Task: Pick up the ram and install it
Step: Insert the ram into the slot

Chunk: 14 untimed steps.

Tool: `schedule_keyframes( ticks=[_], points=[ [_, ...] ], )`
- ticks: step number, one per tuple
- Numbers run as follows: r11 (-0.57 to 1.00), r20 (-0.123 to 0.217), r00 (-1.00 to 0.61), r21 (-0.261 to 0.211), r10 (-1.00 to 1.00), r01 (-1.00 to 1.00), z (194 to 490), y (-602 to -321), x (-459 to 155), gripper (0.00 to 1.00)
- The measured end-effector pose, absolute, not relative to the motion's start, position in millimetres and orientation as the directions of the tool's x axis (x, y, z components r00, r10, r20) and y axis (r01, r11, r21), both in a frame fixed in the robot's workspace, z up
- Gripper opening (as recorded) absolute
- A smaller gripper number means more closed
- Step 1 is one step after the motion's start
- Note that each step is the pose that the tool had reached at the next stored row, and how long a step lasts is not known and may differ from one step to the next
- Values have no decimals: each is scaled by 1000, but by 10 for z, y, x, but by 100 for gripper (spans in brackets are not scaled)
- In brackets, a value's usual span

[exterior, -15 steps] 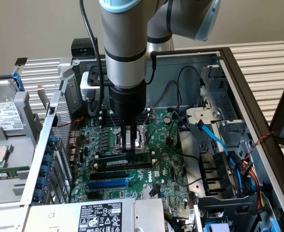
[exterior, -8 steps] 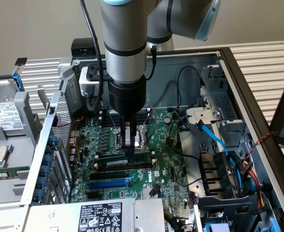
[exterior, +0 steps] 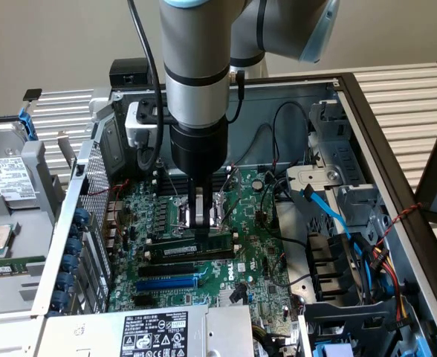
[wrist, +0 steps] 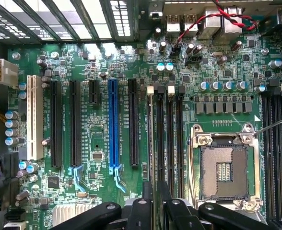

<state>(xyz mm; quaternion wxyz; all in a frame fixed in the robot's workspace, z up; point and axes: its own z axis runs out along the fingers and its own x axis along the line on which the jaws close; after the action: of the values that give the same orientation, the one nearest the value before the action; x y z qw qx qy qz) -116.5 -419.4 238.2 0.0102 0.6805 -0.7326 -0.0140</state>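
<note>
Pincer (exterior: 201,223) was down at centre of the exterior view, slightly open at the top edge of the ram (exterior: 192,245), near mid-length. The ram stood on edge in a black slot on the motherboard (exterior: 267,256), lying lengthwise across the frame, just above the blue slot (exterior: 166,282) and below the bare CPU socket (exterior: 204,202). Couldn't tell whether it was fully seated or the end clips were latched.

Handling, my read: light, thin, stiff board, but brittle. It would snap or chip if twisted, and the chips and bottom contacts shouldn't be squeezed. Best hold is the long top edge at the middle, flat faces between the pads, pushed straight down, no rocking.

Writing: white label strip on the ram's face, print too small to read. Big black sticker on the power supply (exterior: 166,332) at bottom centre had rows of marks and text, illegible. Drive label (exterior: 9,175) at left edge was also illegible.
</note>
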Motion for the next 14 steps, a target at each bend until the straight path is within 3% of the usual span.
schedule_keyframes(
  ticks=[14],
  points=[
    [74,-3,-74,43,-997,-996,2359,-4204,-1151,19]
  ],
)
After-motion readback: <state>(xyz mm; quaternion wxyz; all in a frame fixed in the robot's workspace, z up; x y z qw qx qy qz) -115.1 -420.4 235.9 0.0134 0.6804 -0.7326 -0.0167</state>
